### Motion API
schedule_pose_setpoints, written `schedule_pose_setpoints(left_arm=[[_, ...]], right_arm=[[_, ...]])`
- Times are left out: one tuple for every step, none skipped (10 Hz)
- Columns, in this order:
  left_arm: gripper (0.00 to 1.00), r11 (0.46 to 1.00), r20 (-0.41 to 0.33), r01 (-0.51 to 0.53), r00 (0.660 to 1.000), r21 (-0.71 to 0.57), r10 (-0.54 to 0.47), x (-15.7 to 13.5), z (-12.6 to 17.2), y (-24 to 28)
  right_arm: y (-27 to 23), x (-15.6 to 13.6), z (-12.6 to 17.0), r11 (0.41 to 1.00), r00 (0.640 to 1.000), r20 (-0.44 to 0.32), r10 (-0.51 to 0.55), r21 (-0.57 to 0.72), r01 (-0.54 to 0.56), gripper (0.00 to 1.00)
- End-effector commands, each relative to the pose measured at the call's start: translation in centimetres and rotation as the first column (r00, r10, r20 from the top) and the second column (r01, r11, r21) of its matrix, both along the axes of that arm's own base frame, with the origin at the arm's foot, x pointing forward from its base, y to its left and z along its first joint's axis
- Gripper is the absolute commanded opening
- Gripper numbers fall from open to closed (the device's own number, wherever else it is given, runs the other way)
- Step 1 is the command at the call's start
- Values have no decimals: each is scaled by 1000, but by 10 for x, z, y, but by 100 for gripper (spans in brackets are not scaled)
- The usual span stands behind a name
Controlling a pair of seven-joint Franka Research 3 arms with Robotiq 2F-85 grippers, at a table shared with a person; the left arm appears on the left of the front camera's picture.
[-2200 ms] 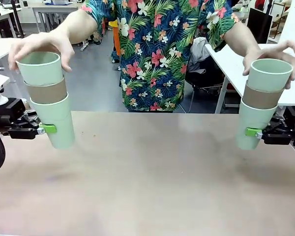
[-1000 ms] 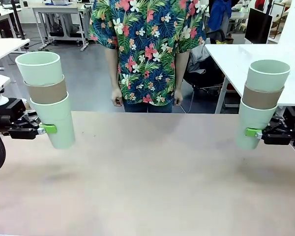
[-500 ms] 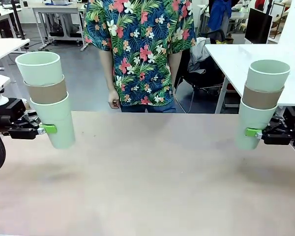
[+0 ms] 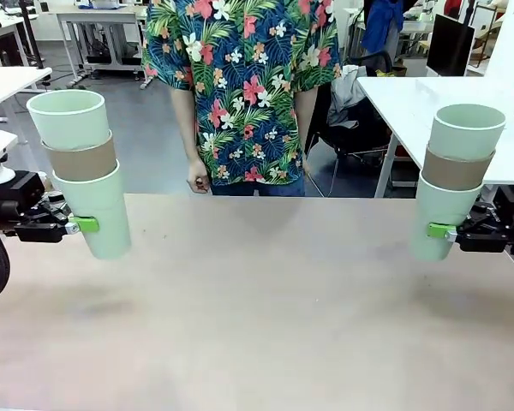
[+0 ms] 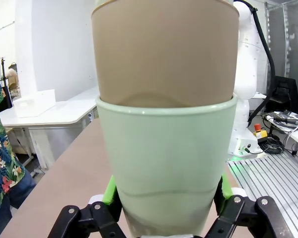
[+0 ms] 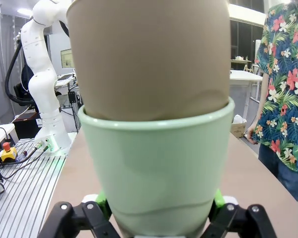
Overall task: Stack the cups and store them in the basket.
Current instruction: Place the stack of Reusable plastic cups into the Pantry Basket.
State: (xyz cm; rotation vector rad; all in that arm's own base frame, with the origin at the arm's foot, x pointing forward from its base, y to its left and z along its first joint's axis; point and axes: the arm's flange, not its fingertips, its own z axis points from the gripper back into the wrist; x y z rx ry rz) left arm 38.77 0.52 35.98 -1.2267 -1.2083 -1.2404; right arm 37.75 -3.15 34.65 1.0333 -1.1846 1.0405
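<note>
Front view: the left cup stack point(image 4: 84, 171) and right cup stack point(image 4: 457, 193), each mint, tan, mint, hang over the brown surface point(image 4: 257, 325), well apart. The left claw point(image 4: 96, 227) clamps its stack's bottom cup, the right claw point(image 4: 435, 231) likewise. Matte, tapered walls. A person point(image 4: 240, 94) stands beyond.

left cup stack point(image 4: 84, 171): three nested, mint-tan-mint, near upright, above left edge of the table point(image 4: 265, 325). right cup stack point(image 4: 456, 180): same order, above its right edge.
</note>
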Motion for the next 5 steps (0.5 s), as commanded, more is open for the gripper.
schedule_pose_setpoints(left_arm=[[87, 1000, 7, 4, 1000, -5, -4, 0, 3, -1], [87, 1000, 7, 4, 1000, -5, -4, 0, 3, -1], [87, 1000, 7, 4, 1000, -5, -4, 0, 3, -1], [87, 1000, 7, 4, 1000, -5, -4, 0, 3, -1], [87, 1000, 7, 4, 1000, -5, -4, 0, 3, -1]], right_arm=[[0, 0, 3, 1000, 1000, 9, -4, 4, 4, 85], [0, 0, 3, 1000, 1000, 9, -4, 4, 4, 85], [0, 0, 3, 1000, 1000, 9, -4, 4, 4, 85], [0, 0, 3, 1000, 1000, 9, -4, 4, 4, 85], [0, 0, 3, 1000, 1000, 9, -4, 4, 4, 85]])
